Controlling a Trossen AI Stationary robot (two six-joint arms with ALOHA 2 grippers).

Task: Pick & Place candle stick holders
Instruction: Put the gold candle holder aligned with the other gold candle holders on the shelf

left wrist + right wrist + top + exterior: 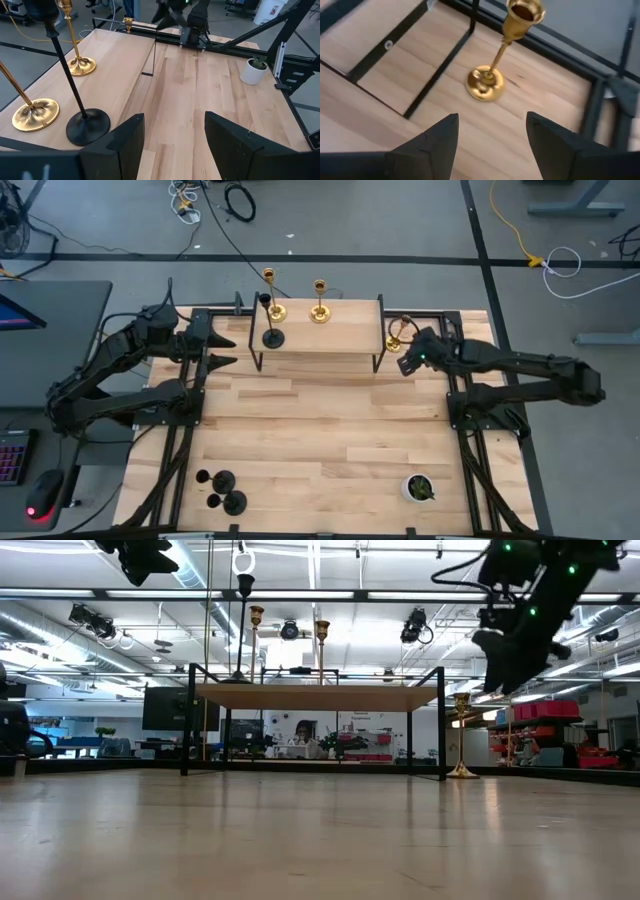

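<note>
Wooden table (330,430): shelf (330,340) at 12 o'clock carries three holders; your right claw (492,132), wide, hovers over fourth gold holder (492,70); two black holders (220,490) wait at 7.

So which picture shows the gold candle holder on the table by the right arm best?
The right wrist view: the gold candle holder shows whole in it, base to cup, just ahead of the open right tool. The high view shows it tiny; the low view, far off; the left wrist view, barely.
</note>
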